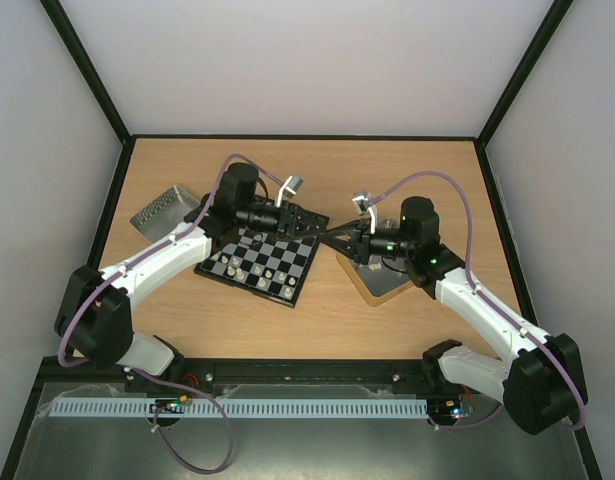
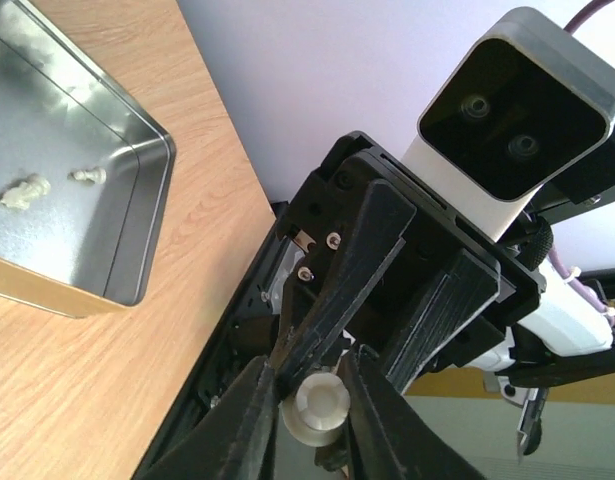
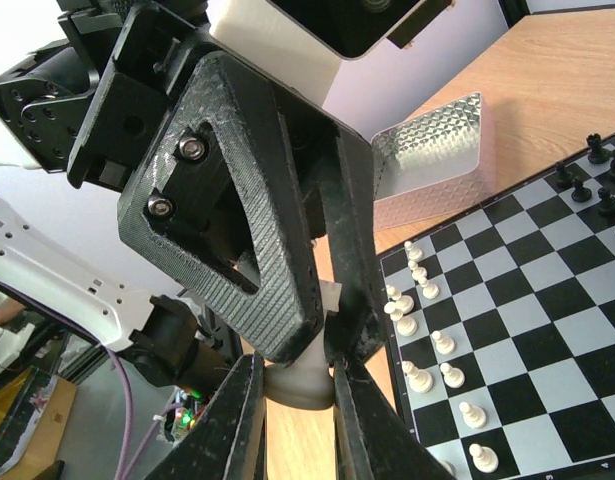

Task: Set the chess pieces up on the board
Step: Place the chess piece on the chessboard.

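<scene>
Handover, I judge: my left gripper (image 2: pixel 312 440) pinches the round base of a small white chess piece (image 2: pixel 315 408), and my right gripper (image 3: pixel 299 430) clamps the same piece. On the black-and-grey checked board (image 3: pixel 547 300), white men (image 3: pixel 419 376) part-fill two rows, with black men (image 3: pixel 594 148) opposite. Some cream pieces (image 2: pixel 22 190) lie in the square silver metal tray (image 2: pixel 137 230), so setup looks part done.

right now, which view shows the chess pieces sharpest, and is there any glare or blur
right wrist view: the board and white chess pieces are crisp, the embossed tray glints; left wrist view: the close-up white piece is slightly blurred; top external view: even light, no glare, pieces too tiny to read
</scene>
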Controlling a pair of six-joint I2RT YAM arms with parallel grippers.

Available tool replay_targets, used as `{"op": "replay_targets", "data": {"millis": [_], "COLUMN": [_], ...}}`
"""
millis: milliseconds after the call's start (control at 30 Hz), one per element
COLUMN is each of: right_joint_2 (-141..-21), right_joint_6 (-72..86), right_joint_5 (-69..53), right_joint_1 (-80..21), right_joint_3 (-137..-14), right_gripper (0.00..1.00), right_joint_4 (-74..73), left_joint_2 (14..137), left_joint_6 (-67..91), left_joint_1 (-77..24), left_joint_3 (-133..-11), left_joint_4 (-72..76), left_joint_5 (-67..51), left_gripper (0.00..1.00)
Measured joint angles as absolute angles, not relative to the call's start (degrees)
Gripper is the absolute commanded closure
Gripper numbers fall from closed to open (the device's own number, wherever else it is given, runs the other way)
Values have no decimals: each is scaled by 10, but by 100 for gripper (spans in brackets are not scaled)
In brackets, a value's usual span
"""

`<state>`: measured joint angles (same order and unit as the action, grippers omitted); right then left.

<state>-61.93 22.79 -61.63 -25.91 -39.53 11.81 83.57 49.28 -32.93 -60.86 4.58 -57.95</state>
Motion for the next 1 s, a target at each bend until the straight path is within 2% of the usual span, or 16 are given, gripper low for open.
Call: {"op": "replay_targets", "data": {"millis": [200, 300, 400, 500, 567, 733, 1000], "right_joint_2": [-625, -629, -631, -631, -631, -619, -619], "right_joint_6": [220, 217, 213, 210, 210, 210, 211], "right_joint_5": [-618, -620, -620, -613, -607, -578, -538], "right_joint_1": [-259, -259, -260, -260, -260, -260, -260], "right_joint_3": [-398, -402, -408, -410, -410, -410, -410], "right_gripper": [84, 74, 59, 54, 49, 46, 46], "right_joint_4": [107, 98, 88, 81, 79, 76, 75], "left_joint_2": [836, 836, 836, 833, 827, 797, 717], "left_joint_6": [481, 479, 475, 463, 451, 399, 356], "left_joint_1": [-331, -331, -331, -331, -328, -292, -263], "left_joint_3": [-611, -611, -611, -611, -611, -626, -607], "left_joint_4": [31, 24, 20, 10, -9, -108, -212], "left_joint_5": [-585, -582, -574, -558, -533, -415, -69], "left_gripper": [93, 95, 96, 90, 92, 97, 98]}}
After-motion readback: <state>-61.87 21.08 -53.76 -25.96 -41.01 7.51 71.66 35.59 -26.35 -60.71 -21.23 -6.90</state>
